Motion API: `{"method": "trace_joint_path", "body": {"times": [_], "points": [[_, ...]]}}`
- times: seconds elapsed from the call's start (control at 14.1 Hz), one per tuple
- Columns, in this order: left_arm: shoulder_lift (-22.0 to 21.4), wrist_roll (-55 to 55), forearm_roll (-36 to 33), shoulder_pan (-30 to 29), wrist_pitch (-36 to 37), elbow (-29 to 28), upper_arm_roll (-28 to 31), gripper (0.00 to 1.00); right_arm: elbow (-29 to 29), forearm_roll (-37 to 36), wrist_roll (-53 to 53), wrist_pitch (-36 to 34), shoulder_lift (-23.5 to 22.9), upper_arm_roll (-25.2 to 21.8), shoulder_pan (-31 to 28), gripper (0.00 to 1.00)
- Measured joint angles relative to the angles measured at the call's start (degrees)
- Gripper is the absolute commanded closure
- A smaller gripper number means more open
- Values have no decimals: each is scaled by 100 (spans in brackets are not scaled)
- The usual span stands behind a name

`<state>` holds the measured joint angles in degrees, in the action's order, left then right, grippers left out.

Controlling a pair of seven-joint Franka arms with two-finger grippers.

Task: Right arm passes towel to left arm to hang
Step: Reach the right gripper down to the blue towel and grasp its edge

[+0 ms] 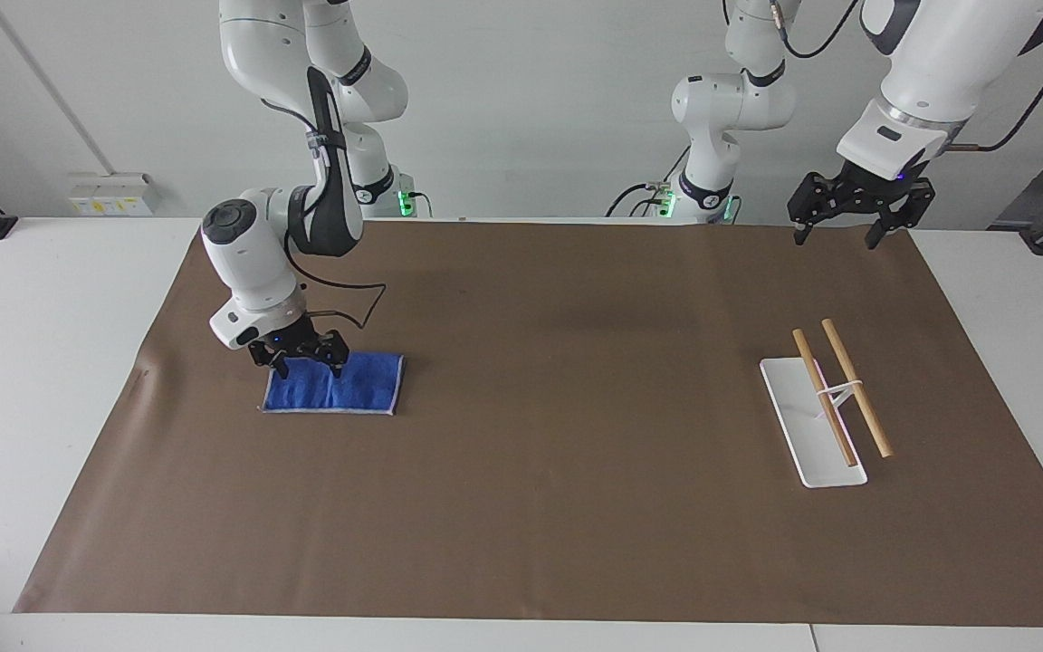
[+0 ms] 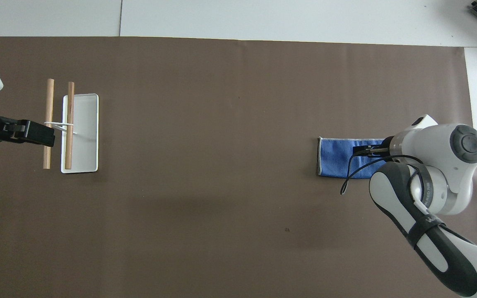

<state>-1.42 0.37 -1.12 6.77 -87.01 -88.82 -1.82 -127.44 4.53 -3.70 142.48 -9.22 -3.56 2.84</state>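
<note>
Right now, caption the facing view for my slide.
Open right gripper low over flat blue towel; left gripper waits open.

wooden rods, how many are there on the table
2. Both wooden rods lie side by side on the white rack toward the left arm's end of the table, one over its tray, the other just outside it. None seems hidden.

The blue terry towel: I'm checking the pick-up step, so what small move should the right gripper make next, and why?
Probably lower slightly and close. The right gripper is open, its fingertips over the middle of the blue terry towel, and the towel lies flat on the brown table sheet, not gripped. The left gripper waits open, raised over the sheet's edge near the wooden-rod rack.
</note>
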Motion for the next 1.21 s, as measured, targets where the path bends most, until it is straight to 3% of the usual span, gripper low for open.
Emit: {"method": "trace_joint_path", "body": {"times": [1.14,1.21], "points": [[0,0,0,0,0,0,0,0,-25,6,-97,283,-318,7,90,0],[0,0,0,0,0,0,0,0,-33,8,-97,288,-324,7,90,14]]}}
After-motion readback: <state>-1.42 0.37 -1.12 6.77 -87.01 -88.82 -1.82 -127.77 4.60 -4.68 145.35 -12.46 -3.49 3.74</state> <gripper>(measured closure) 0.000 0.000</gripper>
